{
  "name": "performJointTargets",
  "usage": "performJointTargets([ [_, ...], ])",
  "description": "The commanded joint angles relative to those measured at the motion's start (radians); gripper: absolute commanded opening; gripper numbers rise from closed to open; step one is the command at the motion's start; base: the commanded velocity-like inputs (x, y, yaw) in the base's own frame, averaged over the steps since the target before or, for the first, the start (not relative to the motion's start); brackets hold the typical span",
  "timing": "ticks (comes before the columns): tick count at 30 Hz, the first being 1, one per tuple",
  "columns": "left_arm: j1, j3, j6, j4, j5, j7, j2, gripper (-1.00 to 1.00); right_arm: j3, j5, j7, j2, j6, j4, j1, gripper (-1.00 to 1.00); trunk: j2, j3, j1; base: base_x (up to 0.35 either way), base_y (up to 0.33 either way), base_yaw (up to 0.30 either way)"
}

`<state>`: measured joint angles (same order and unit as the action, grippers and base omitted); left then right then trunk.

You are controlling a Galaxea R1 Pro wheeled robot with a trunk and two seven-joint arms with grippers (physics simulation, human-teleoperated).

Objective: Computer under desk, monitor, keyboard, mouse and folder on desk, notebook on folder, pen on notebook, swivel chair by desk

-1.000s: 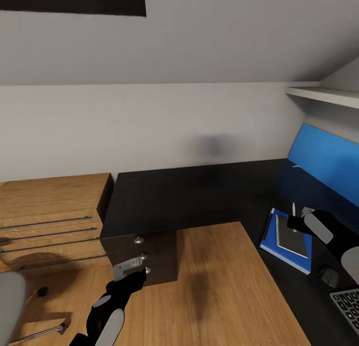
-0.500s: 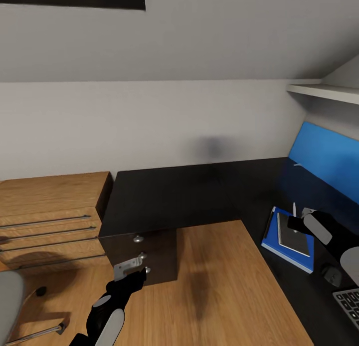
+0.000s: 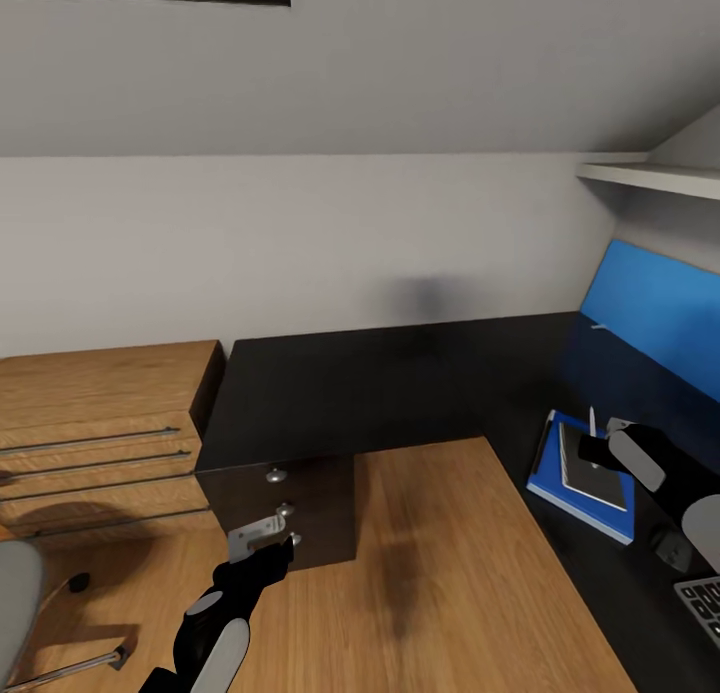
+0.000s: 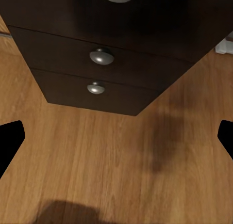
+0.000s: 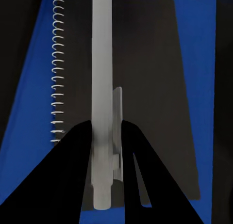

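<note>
**A:** Where is your right claw just now?

**B:** It sits over the right-hand wing of the black desk, and its two fingers are clamped on the pen. In the right wrist view you can see the pale barrel running straight out from between them, with its clip beside one finger.

**A:** And what lies beneath the pen?

**B:** The dark grey notebook, spiral wire along one edge, lying flat on the blue folder. From your head view the folder rests on the desk with the notebook stacked on it, and the pen stands up as a thin pale stick at the tip of your right claw. Whether the pen touches the notebook, you cannot tell.

**A:** Anything else on that wing?

**B:** The mouse lies just past the folder, partly behind your right arm, and a corner of the keyboard shows at the picture's edge.

**A:** And your left claw?

**B:** It hangs low over the wooden floor, in front of the desk's drawer unit with its round silver knobs. Its fingers stand wide apart, holding nothing. Left of the desk stands a wooden chest, and a bit of the swivel chair shows at the lower left.
</note>
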<state>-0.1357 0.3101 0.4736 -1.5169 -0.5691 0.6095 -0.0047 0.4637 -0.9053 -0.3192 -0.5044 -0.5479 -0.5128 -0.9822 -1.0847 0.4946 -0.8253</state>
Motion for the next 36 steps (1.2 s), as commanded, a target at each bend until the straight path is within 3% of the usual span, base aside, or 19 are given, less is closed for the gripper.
performJointTargets([
  [1,-0.001,0.001,0.002,-0.001,-0.008,0.009,0.0,1.0,0.008,-0.012,-0.009,-0.001,-0.001,0.0,-0.001,-1.0,-0.008,0.004,-0.004,0.0,0.0,0.0],
  [16,-0.001,0.001,0.002,-0.001,-0.009,0.007,0.0,1.0,0.018,-0.009,-0.011,0.01,-0.003,0.011,-0.001,-1.0,-0.113,0.051,-0.062,0.0,0.0,0.0],
  [21,-0.001,-0.001,0.002,-0.001,-0.01,0.006,0.002,1.0,0.028,-0.009,-0.011,0.01,-0.003,0.011,-0.001,-1.0,-0.113,0.051,-0.062,0.0,0.0,0.0],
  [22,-0.001,-0.001,0.002,-0.001,-0.012,0.006,0.003,1.0,0.028,-0.009,-0.012,0.01,-0.003,0.011,-0.001,1.0,-0.113,0.051,-0.062,0.0,0.0,0.0],
  [36,-0.001,-0.002,0.002,0.001,-0.008,0.006,0.003,1.0,0.026,-0.009,-0.011,0.009,-0.001,0.009,-0.001,1.0,-0.022,0.011,-0.012,0.0,0.0,0.0],
])
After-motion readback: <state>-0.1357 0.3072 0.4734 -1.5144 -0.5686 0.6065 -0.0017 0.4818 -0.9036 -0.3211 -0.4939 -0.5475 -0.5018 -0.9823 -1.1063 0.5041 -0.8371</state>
